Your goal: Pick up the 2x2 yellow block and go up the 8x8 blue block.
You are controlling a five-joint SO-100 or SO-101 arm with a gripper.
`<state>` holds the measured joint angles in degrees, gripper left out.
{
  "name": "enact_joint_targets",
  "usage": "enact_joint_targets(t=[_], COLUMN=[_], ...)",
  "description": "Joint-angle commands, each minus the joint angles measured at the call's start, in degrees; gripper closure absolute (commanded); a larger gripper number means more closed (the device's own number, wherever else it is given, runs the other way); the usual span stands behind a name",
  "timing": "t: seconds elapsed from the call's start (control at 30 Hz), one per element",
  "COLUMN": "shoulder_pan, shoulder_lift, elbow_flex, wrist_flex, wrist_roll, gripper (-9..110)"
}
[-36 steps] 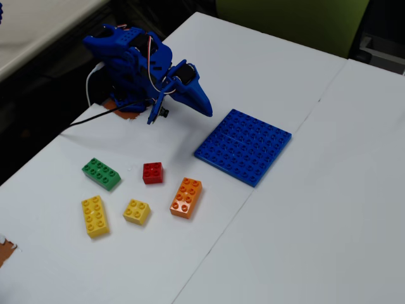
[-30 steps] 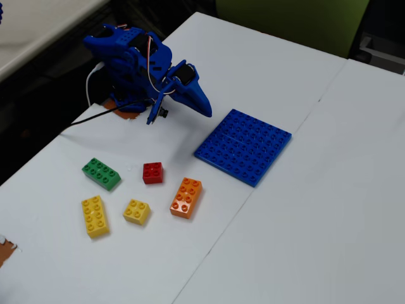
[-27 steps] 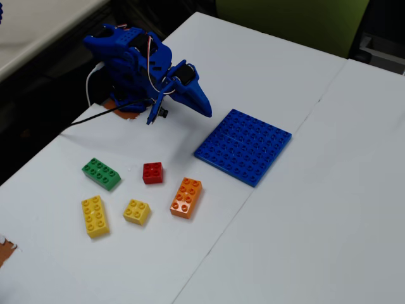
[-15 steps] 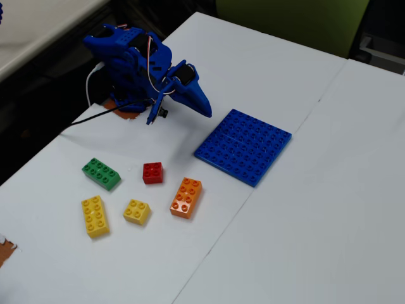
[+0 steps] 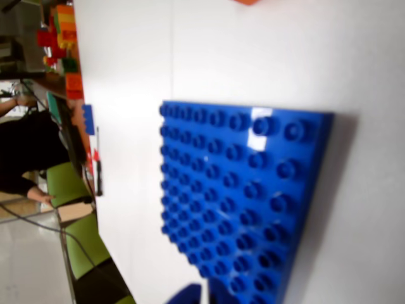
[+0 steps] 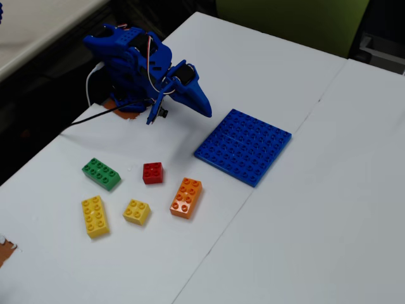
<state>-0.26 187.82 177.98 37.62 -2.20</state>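
Fixed view is showing a white tabletop carrying bricks and a blue baseplate; gripper state is not discernible.

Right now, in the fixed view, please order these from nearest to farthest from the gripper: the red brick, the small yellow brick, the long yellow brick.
Measured from the gripper in the fixed view:
1. Red brick, below and left of it, nearest.
2. 2x2 yellow block, lower still, in the front row.
3. Long yellow brick, farthest, at the left end of that row.
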Motion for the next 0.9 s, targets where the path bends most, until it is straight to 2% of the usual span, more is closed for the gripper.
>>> enact_joint_targets(t=[0.0, 0.47, 0.6, 0.73, 0.87], shoulder_pan=[0.4, 0.7, 0.7, 1.2, 1.9], shoulder_lift=[2.5, 2.4, 0.6, -6.6, -19.5], elbow_flex=[2.5, 2.5, 1.0, -6.6, -22.1], wrist_flex=[0.1, 0.1, -2.8, -8.6, -9.3], wrist_roll=[-0.4, 0.0, -3.4, -6.4, -6.8], gripper=[101, 101, 101, 101, 101])
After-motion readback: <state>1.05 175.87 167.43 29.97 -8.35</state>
